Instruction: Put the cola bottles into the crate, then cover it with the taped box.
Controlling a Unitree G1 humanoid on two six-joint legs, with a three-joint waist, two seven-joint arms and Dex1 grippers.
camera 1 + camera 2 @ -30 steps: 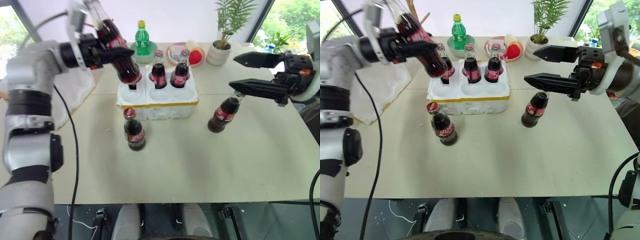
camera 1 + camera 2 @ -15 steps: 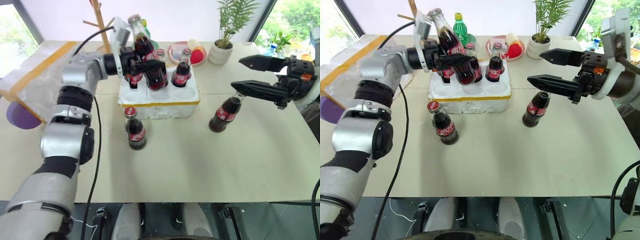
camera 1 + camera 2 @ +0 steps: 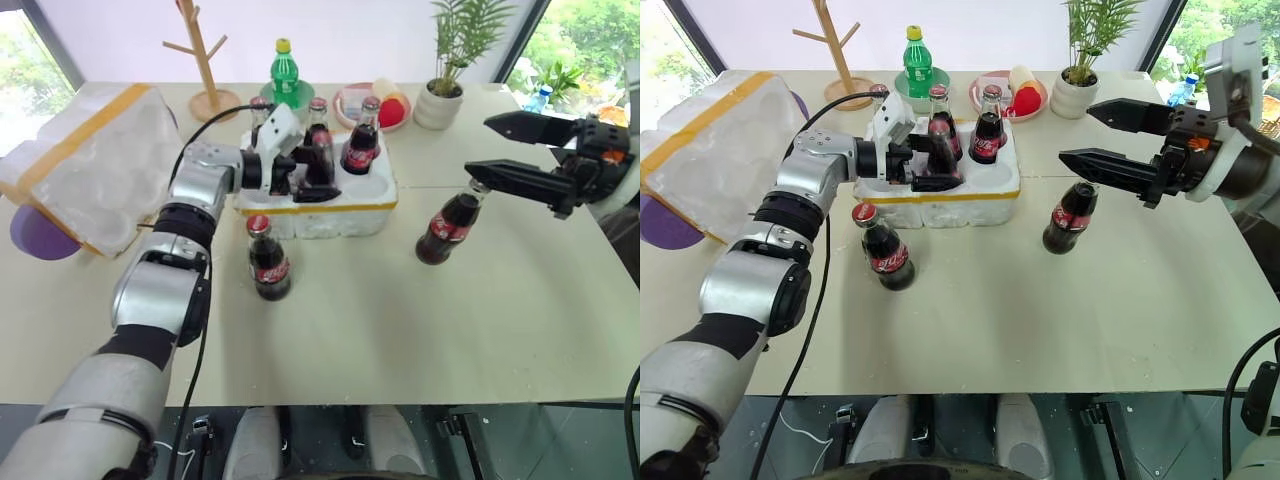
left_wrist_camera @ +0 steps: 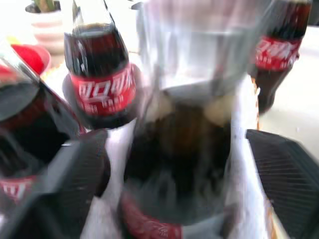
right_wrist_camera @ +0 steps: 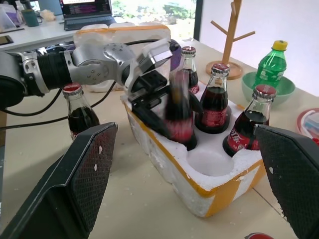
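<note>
The left gripper (image 3: 936, 168) has come down and set a small glass cola bottle (image 5: 179, 115) into a front hole of the low white foam crate (image 3: 970, 195). Its black fingers have just opened wide around the bottle, so four bottles now stand in the crate. Two shiny bottles (image 3: 269, 260) wait on the table beside the crate. The right gripper (image 3: 505, 146) hangs wide open, holding nothing. The big crumbly white box with yellow tape (image 3: 85, 160) sits to the crate's left.

Bottle labels (image 4: 102, 92): white script, reading 可口可乐.
</note>
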